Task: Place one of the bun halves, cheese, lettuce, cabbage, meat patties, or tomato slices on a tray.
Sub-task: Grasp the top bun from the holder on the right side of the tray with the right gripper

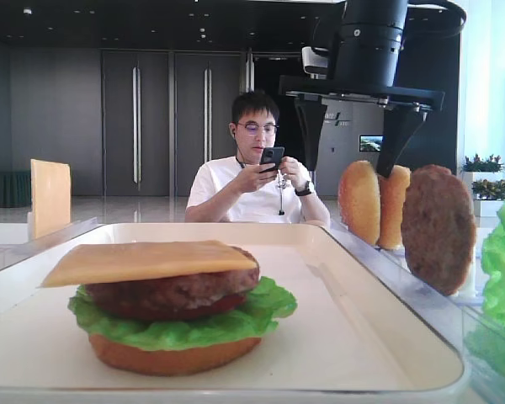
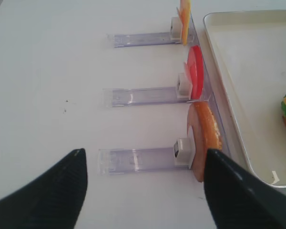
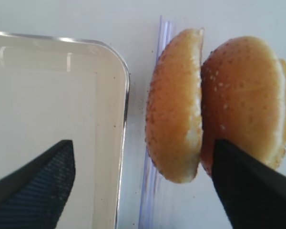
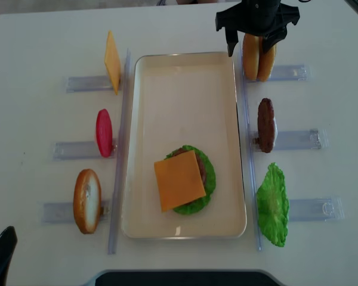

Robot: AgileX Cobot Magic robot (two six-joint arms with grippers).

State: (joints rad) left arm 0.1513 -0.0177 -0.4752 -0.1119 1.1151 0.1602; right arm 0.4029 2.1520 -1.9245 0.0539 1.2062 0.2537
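**Right gripper wide open over the sesame buns beside the tray**

The table (image 4: pixel 36 53) is white and carries everything. The cream tray (image 4: pixel 185 77) lies lengthwise at its centre, and the places below are given from it.

On the tray, toward its near end, sits a part-built burger: a smooth bottom bun (image 1: pixel 172 355), a frilly lettuce leaf (image 4: pixel 207 179), a dark patty (image 1: pixel 172 292) and a square cheese slice (image 4: pixel 179 180) on top, lying skewed.

Right of the tray, three clear holders stand in a row. At the far end two bun halves (image 4: pixel 258 58) with sesame seeds stand on edge, touching each other, just outside the tray's far right corner. Midway along is a second meat patty (image 4: pixel 265 124) on edge. At the near end is a loose lettuce leaf (image 4: pixel 272 205).

Left of the tray, the far holder keeps a spare cheese slice (image 4: pixel 112 61) upright, the middle one a red tomato slice (image 4: pixel 104 132), the near one a smooth bun half (image 4: pixel 87 200).

The right gripper (image 4: pixel 256 37) hangs above the sesame buns with its jaws spread wide; one fingertip is over the tray, the other over the outer bun, and it grips nothing. The left gripper (image 2: pixel 143 188) is well left of the tray's near end, jaws wide apart and empty.

Beyond the table's far end a man (image 1: pixel 257 168) sits looking at a phone.
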